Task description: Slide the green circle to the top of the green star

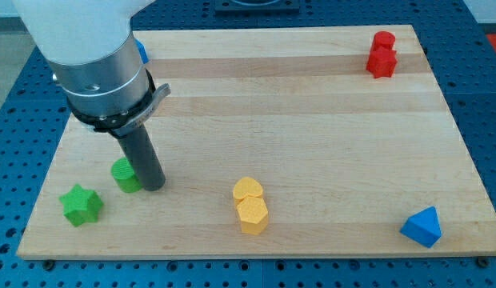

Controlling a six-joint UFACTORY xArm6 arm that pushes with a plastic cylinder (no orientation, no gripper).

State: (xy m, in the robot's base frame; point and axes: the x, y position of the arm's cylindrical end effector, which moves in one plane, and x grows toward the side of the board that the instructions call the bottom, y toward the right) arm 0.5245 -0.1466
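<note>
— Beside the green circle (126,175), on its right flank as the view has it, sits my tip (153,186); the two look to be touching, though the rod's own bulk hides the seam.

— How far open is it, and what does it hold?

— No jaws to open: it is a plain dark rod, round and matte, hanging from a grey metal collar. It grips nothing; it only leans against the circle's side.

— And the green star (81,205)?

— Toward the view's lower left of my tip, just beyond the circle and apart from it by a thin strip of wood. The circle lies up and to the right of the star.

— What else is around?

— To the tip's right, near the bottom edge, two yellow blocks (250,205) pressed together, faceted and rounded. Far off at the lower right, a blue block (422,226) shaped like a wedge. Well away at the upper right, two red blocks (382,54) touching. A blue sliver (142,53) peeks from behind the arm, above my tip.

— Surfaces?

— The board (312,120) is pale wood with long grain stripes; the blocks look like smooth, solid plastic.
</note>
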